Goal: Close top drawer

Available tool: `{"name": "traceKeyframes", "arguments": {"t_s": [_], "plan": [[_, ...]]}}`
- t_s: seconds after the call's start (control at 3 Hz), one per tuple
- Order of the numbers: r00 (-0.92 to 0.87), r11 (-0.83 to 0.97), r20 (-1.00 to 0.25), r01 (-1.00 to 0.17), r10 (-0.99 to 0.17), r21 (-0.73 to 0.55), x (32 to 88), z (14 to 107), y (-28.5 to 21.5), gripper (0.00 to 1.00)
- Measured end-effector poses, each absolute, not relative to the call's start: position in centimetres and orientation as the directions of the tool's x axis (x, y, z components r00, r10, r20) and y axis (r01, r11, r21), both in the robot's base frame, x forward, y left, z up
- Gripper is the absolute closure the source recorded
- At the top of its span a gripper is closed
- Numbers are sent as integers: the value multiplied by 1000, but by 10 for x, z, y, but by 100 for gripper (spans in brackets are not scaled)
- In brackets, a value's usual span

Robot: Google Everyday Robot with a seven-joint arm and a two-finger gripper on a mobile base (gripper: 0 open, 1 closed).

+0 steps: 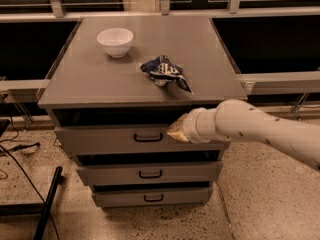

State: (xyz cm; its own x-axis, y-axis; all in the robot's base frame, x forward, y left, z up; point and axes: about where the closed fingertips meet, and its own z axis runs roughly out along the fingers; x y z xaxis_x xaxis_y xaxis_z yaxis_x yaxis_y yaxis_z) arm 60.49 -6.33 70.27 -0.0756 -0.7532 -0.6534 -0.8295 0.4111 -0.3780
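Nearly there, but not flush. Finds the top drawer [115,140] standing a little out from the cabinet toward the near side, with a dark gap under the cabinet top [100,84]. Presses on its front panel with the gripper [177,130], touching just right of the black handle [148,137]; the claw is shut. Risks skewing the drawer by pushing off-centre, jamming it on its runners short of home. Risks slipping off the flat panel too, and dropping onto the middle drawer [150,173] below. Could jolt the cabinet with a hard shove, shaking the bowl [115,41] at far left and the crumpled packet [165,71] near the middle of the top.
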Motion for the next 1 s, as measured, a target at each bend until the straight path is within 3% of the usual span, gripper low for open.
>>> {"name": "traceKeyframes", "arguments": {"t_s": [0.33,1.0], "plan": [[-73,410,-653,-829,-754,-381,603,704,-61,100],[-187,380,-629,-906,-755,-188,485,712,-87,100]]}}
